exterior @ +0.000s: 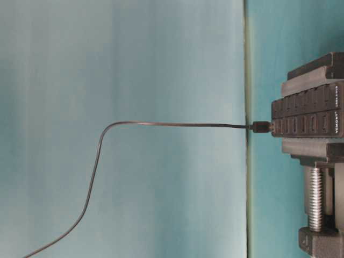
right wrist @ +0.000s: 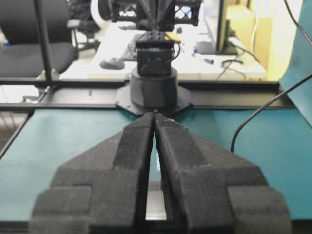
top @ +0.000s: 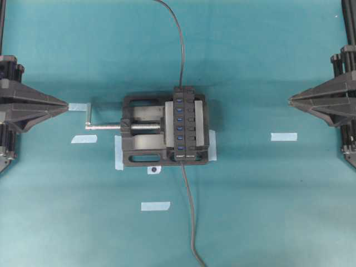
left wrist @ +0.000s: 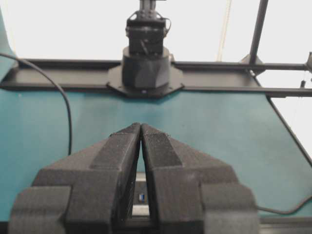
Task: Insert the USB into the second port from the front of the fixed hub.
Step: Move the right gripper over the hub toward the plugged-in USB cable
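The fixed hub (top: 186,122) is a black bar with a row of blue ports, clamped upright-facing in a black vise. It also shows in the table-level view (exterior: 306,115). The USB (exterior: 262,127) is a small black plug on a thin dark cable (top: 181,55). Its tip meets the hub's end at the top of the overhead view; I cannot tell if it is inserted there. My left gripper (top: 67,105) (left wrist: 140,126) is shut and empty, far left of the vise. My right gripper (top: 290,100) (right wrist: 154,116) is shut and empty, far right.
The vise (top: 139,150) has a silver screw and handle (top: 103,126) sticking out to the left. The hub's own grey cable (top: 191,217) runs off the bottom edge. Pale tape strips lie on the teal table (top: 283,136), (top: 155,206), (top: 83,138).
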